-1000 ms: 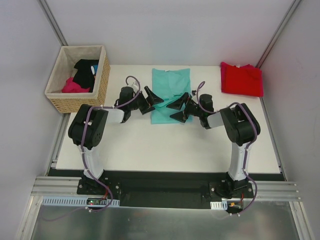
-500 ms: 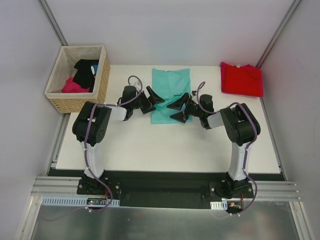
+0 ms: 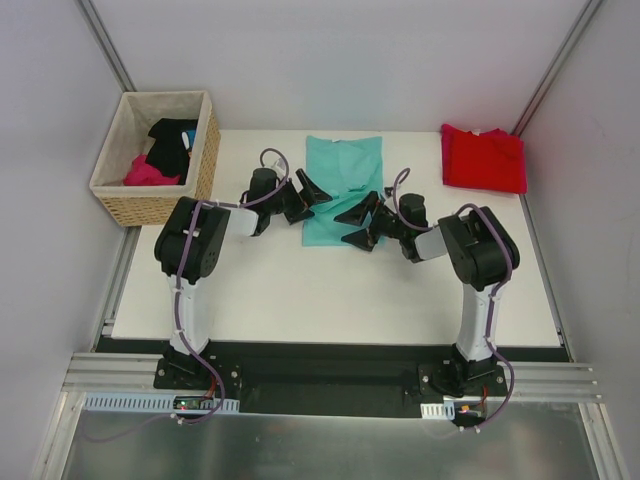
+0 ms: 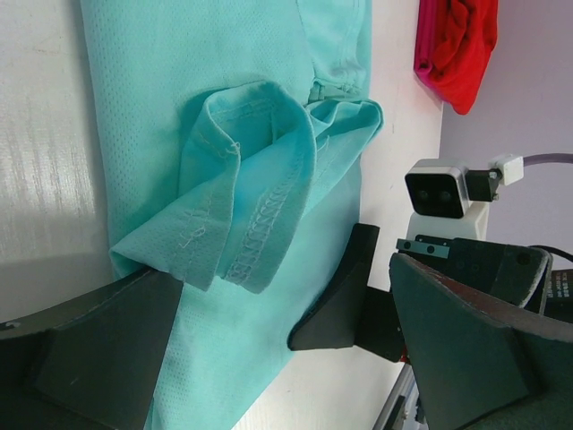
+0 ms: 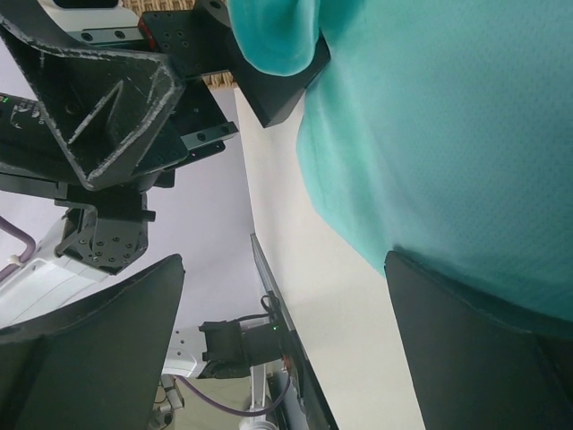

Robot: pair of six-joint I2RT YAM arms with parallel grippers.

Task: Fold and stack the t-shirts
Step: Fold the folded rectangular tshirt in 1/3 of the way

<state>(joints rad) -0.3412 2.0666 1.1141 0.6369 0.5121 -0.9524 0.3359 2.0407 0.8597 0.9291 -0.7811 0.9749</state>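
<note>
The teal t-shirt (image 3: 340,170) lies at the table's middle back, folded into a long strip with a sleeve fold bunched on top (image 4: 242,206). The red t-shirt (image 3: 484,158) lies folded at the back right corner; it also shows in the left wrist view (image 4: 458,45). My left gripper (image 3: 310,191) is open at the teal shirt's left edge, its lower finger (image 4: 89,358) touching the bunched sleeve. My right gripper (image 3: 352,225) is open over the shirt's near right part, one finger (image 5: 483,358) resting on the cloth (image 5: 448,134). Neither holds anything.
A wicker basket (image 3: 160,208) stands at the back left with a black garment (image 3: 170,145) and a magenta-pink garment (image 3: 148,172) in it. The two grippers face each other closely across the shirt. White table (image 3: 330,290) spreads in front.
My left gripper has edged back and right along the teal shirt's left edge. My right gripper has shifted slightly left and nearer. Both stay open.
</note>
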